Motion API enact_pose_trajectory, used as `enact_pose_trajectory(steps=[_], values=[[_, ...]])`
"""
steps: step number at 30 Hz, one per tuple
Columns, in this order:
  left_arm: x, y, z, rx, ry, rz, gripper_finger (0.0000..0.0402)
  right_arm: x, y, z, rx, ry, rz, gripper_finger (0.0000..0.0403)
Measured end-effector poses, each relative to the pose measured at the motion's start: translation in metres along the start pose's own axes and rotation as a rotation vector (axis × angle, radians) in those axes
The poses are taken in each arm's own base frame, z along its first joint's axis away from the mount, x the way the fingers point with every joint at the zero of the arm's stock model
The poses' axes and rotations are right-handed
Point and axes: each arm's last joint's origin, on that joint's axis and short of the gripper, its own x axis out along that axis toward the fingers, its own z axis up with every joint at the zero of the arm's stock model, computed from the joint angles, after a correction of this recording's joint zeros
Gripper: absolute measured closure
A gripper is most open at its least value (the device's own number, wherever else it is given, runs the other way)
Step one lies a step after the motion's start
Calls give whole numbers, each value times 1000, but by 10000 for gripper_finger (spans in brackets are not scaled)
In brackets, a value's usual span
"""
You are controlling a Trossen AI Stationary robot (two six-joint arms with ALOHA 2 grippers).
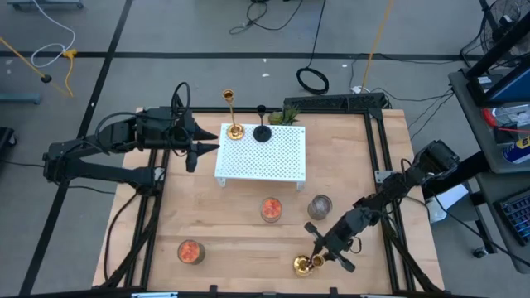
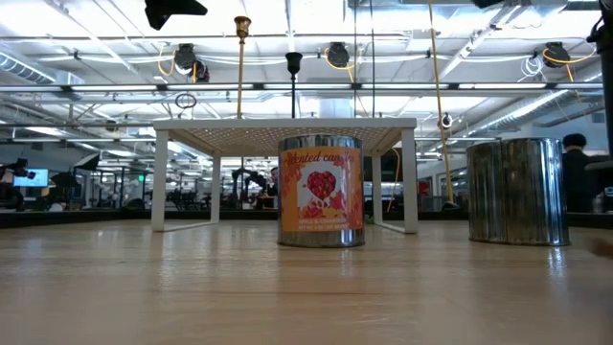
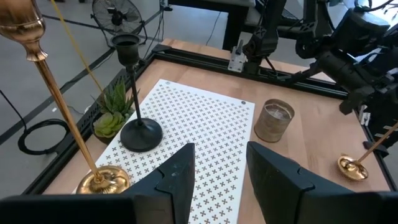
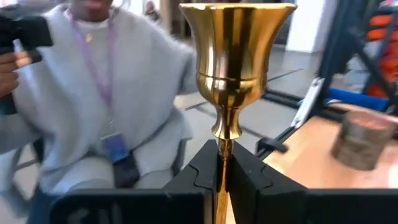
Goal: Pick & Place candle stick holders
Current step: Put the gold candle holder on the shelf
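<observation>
A white perforated shelf (image 1: 261, 157) stands mid-table. A tall gold candlestick (image 1: 234, 130) and a shorter black one (image 1: 262, 132) stand by their round bases on its far edge; both also show in the left wrist view, gold (image 3: 102, 179) and black (image 3: 140, 134). My left gripper (image 1: 195, 150) is open and empty at the shelf's left side (image 3: 217, 177). My right gripper (image 1: 319, 248) is near the table's front edge, shut on the second gold candlestick (image 1: 305, 265), whose base shows in the left wrist view (image 3: 352, 168). My right gripper pinches the gold candlestick's thin stem (image 4: 222, 163) between its two fingers, just below the cup (image 4: 236, 43). The fingers lie across the stem. The candlestick is tilted, its base (image 3: 352, 168) low by the table; whether it touches the wood I cannot tell.
Two orange candle tins (image 1: 271, 209) (image 1: 191, 252) and a silver tin (image 1: 320, 206) stand on the wooden table in front of the shelf. A small green plant (image 1: 286, 116) sits behind the shelf. A person in grey (image 4: 118, 106) is beyond the table.
</observation>
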Motion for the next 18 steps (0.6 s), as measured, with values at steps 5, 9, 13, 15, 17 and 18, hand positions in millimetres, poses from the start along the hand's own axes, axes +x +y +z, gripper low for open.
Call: enact_pose_trajectory(steps=[5,9,13,15,17,18], values=[[0,0,0,0,0,0,250,-2,-10,10,27,-105,-143,384],[0,0,0,0,1,0,250,4,-24,24,39,-128,-266,384],[0,0,0,0,4,1,250,16,-45,54,12,-165,-372,392],[0,0,-1,0,7,1,250,20,-55,72,10,-189,-414,390],[0,0,-1,6,13,1,250,21,-65,92,54,-220,-450,386],[0,0,-2,10,16,2,250,20,-70,102,72,-227,-469,385]])
